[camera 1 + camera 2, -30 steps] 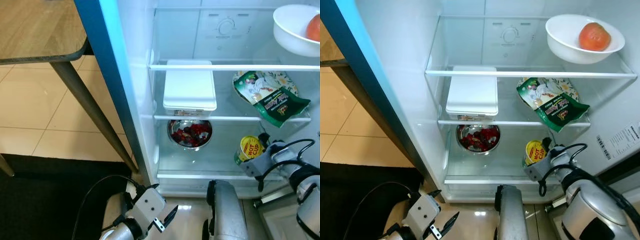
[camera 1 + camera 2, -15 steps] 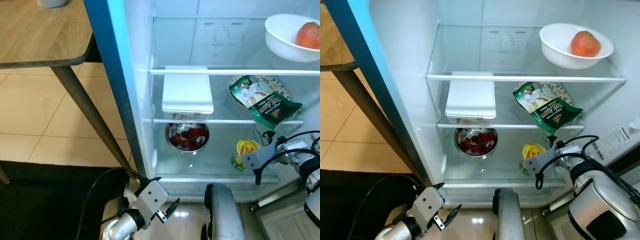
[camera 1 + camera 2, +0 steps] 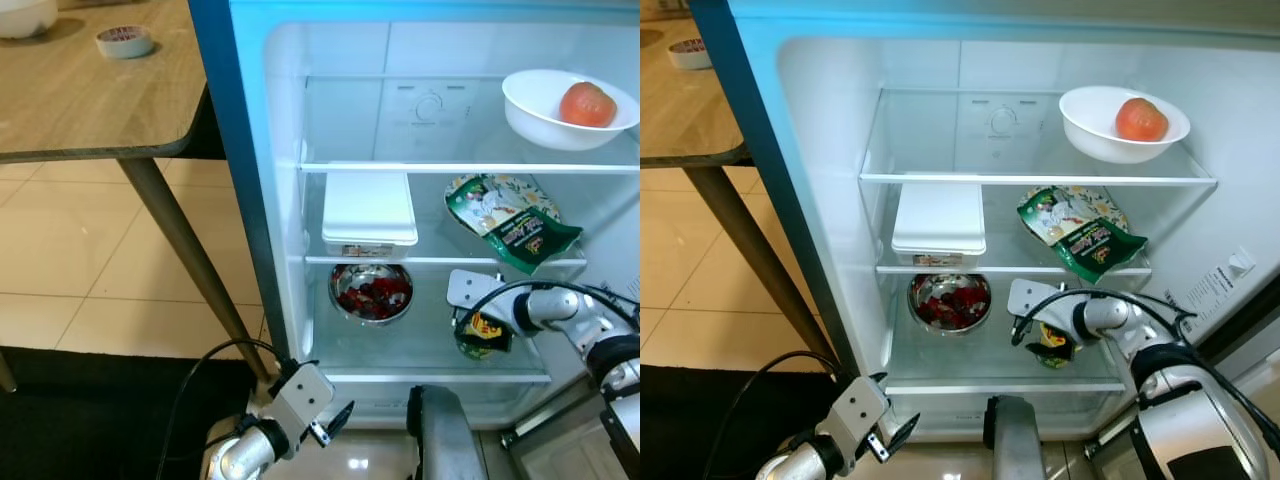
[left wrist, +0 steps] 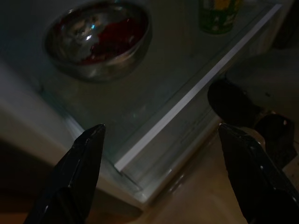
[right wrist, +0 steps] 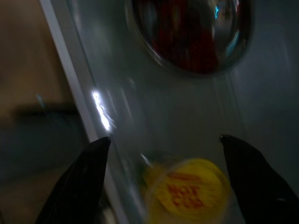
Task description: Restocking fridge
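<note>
Fridge [image 3: 940, 60] holds one yellow-lidded cup [image 3: 1054, 343] between open right tool [image 5: 163, 182] fingers; left tool [image 4: 159, 182] open.

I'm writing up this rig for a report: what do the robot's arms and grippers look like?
Both arms are silver, with black cables looping alongside. The left gripper sits on a boxy pale grey wrist and has long black fingers. The right gripper has a pale grey wrist housing.
</note>
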`<state>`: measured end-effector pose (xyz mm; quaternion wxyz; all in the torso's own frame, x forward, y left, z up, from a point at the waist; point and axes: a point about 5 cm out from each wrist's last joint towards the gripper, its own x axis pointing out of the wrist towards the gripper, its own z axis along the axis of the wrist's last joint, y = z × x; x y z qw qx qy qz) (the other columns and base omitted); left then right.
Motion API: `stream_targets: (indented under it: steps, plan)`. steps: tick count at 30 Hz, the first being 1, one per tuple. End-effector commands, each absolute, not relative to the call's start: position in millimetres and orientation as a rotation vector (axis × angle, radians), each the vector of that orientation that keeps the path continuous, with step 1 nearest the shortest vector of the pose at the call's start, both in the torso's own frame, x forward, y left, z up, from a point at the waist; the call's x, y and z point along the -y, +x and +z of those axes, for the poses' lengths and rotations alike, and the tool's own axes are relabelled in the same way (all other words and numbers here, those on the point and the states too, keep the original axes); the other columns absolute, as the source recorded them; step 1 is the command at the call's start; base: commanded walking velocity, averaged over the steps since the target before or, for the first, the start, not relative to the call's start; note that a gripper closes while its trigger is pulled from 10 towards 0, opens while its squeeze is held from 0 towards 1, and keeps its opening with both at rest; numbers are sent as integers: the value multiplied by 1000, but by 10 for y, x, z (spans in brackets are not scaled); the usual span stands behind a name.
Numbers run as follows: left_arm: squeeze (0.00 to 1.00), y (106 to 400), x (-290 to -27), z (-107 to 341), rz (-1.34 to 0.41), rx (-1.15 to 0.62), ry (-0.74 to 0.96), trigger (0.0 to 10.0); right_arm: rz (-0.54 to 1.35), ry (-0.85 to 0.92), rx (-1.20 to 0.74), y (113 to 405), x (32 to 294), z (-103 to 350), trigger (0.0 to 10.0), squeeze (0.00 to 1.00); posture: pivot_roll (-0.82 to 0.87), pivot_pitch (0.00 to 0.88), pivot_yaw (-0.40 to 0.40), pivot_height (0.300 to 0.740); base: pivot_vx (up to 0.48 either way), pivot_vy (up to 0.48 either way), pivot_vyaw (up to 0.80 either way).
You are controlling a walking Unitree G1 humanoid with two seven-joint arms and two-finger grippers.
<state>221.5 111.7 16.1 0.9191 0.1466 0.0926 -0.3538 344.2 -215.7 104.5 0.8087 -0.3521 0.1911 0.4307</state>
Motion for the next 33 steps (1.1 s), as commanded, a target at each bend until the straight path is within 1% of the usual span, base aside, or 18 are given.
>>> stream_targets:
  steps: [1,2,3,5,8,9,10,11,12,14,16,17,20,25,29,30,33]
  plan:
    - [0,2214,-1110,114,-705,-202,265,10000,909,-629,-373,3392,2081,949,10000,0,13,45,-5,437,0,0,0]
    - [0,2214,-1110,114,-705,-202,265,10000,909,-629,-373,3392,2081,949,10000,0,13,45,-5,437,0,0,0]
    - [0,2211,-1117,84,-692,-213,249,10000,884,-544,-351,3360,2004,866,10000,0,11,40,-3,437,0,0,0]
    - [0,2209,-1132,43,-672,-226,231,10000,849,-433,-338,3315,1916,755,10000,0,9,34,0,437,0,0,0]
    - [0,2212,-1183,-18,-623,-241,196,10000,783,-296,-317,3249,1811,614,10000,0,2,21,2,437,0,0,0]
    - [0,2212,-1183,-18,-623,-241,196,10000,783,-296,-317,3249,1811,614,10000,0,2,21,2,437,0,0,0]
    - [0,2212,-1206,-33,-600,-245,177,10000,758,-235,-323,3221,1756,551,10000,0,-2,17,5,437,0,0,0]
    - [0,2211,-1227,-44,-576,-247,154,10000,756,-179,-325,3177,1670,483,10000,0,-4,14,6,437,0,0,0]
    - [0,2211,-1227,-44,-576,-247,154,10000,756,-179,-325,3177,1670,483,10000,0,-4,14,6,437,0,0,0]
    - [0,2212,-1247,-51,-555,-245,109,10000,818,-47,-300,3053,1426,376,10000,0,-3,3,7,437,0,0,0]
    - [0,2211,-1240,-46,-552,-236,79,10000,850,85,-269,2990,1275,351,10000,0,-5,0,11,437,0,0,0]
    - [0,2211,-1240,-46,-552,-236,79,10000,850,85,-269,2990,1275,351,10000,0,-5,0,11,437,0,0,0]
    - [0,2216,-1225,-40,-548,-228,55,10000,844,192,-289,2951,1182,299,10000,0,-15,0,16,437,0,0,0]
    - [0,2215,-1188,-39,-546,-209,21,10000,803,252,-343,2857,1157,169,10000,0,-16,0,19,452,0,0,0]
    - [0,2197,-1173,-43,-545,-207,-11,10000,726,267,-398,2776,1223,41,10000,0,-23,0,24,467,0,0,0]
    - [0,2183,-1174,-61,-550,-216,-19,10000,685,267,-427,2730,1282,-23,10000,0,-24,0,25,476,0,0,0]
    - [0,2166,-1195,-75,-547,-221,-25,10000,651,268,-457,2682,1349,-82,10000,0,-24,0,26,491,0,0,0]
